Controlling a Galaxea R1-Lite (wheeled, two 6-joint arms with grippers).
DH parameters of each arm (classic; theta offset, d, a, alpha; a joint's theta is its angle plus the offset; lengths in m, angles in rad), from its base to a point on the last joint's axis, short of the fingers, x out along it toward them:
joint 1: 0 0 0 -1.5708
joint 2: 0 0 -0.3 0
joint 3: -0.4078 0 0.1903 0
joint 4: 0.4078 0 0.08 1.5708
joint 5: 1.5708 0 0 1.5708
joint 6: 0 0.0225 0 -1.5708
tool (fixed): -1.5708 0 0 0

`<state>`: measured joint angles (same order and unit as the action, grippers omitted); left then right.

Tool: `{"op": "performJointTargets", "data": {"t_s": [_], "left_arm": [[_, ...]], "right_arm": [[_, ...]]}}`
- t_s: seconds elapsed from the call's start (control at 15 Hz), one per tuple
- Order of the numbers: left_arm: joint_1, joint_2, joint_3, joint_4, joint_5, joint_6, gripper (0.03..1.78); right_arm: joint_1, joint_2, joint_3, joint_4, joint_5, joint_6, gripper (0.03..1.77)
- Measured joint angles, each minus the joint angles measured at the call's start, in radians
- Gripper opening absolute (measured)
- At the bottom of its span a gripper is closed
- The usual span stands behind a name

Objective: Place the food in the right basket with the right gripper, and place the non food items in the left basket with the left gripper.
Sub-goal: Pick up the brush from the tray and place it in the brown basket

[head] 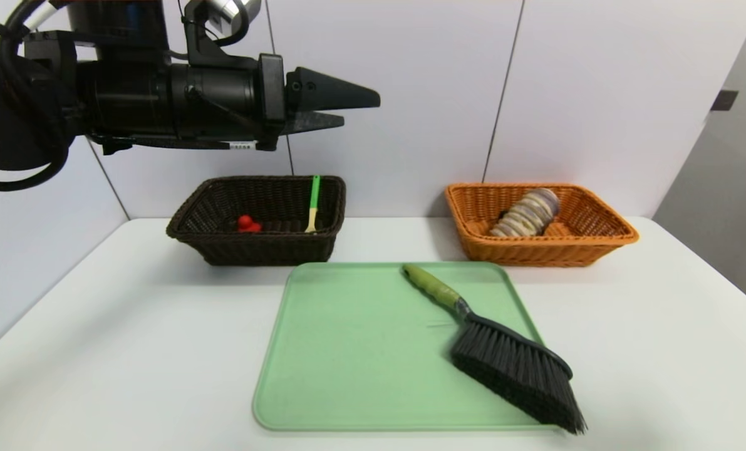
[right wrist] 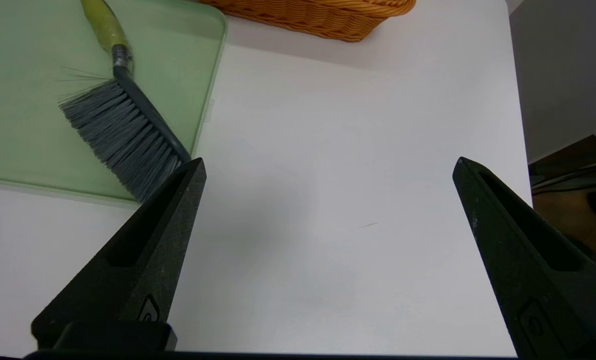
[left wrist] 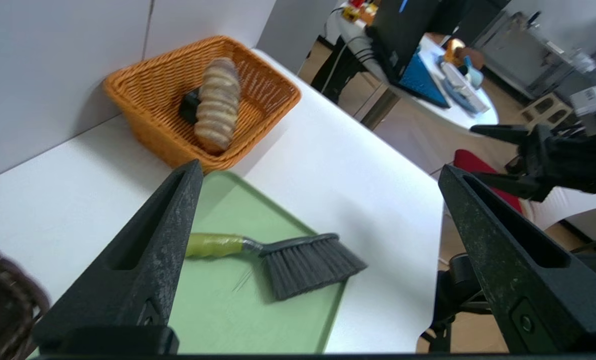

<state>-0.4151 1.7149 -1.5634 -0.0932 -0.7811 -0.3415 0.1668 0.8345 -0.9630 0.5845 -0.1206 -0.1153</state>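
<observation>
The black-bristled brush with an olive handle lies slantwise on the green tray, its bristles at the near right corner. The left basket, dark brown, holds the red knob toy and the yellow spoon with a green handle. The right basket, orange, holds the striped roll and a small black box. My left gripper hangs high above the dark basket, open and empty. My right gripper is open over bare table beside the brush, outside the head view.
The white table meets a white wall behind both baskets. In the left wrist view, the right gripper shows beyond the table's right edge, with a desk and floor behind it. The tray lies mid-table.
</observation>
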Motion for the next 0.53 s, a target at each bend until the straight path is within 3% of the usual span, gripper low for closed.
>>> {"op": "performJointTargets", "data": {"t_s": [0.2, 0.27, 0.4, 0.53], "left_arm": [[-0.029, -0.001, -0.011, -0.003, 0.08, 0.001, 1.67], [-0.034, 0.001, -0.014, 0.002, 0.078, 0.02, 1.67], [-0.036, 0.013, 0.011, -0.069, 0.021, 0.049, 1.68], [-0.036, 0.017, 0.054, -0.173, -0.059, -0.013, 1.69]], "right_arm": [[0.0, -0.006, 0.004, -0.001, 0.0, -0.001, 1.71], [0.0, -0.007, 0.004, -0.003, 0.0, -0.002, 1.71], [0.0, -0.007, 0.004, -0.003, 0.001, -0.001, 1.71], [0.0, -0.008, 0.005, -0.002, 0.002, -0.001, 1.71]]}}
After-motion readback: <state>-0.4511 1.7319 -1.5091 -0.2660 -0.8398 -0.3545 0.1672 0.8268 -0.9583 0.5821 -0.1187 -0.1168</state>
